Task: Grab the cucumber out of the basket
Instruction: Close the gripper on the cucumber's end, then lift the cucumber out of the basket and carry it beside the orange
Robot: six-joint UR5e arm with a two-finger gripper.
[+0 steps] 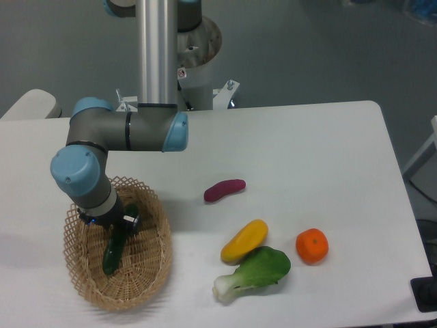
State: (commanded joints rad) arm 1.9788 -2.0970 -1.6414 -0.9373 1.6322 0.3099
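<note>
A white desk (293,137) is seen from above, and it fills most of the view. Over its left part the grey and blue arm (123,130) is bent down from its upright column, with the wrist lowered into the basket (147,273). The basket, an oval of tan wicker with an open lattice rim, is set at the desk's front left corner. Inside it the cucumber (113,251) is seen, dark green and glossy, lying at a slant with its upper end beneath the wrist and its lower end toward the basket's floor. The fingers (121,225) are placed at the cucumber's upper end, but whether they are apart or closed on it cannot be told. Well to the right of the basket a bok choy (256,272) is laid on the desk, with a yellow fruit (244,240) touching its upper left side. An orange (312,246) is placed just beside the bok choy on the right. Farther back, a small purple vegetable (224,190) lies alone.
</note>
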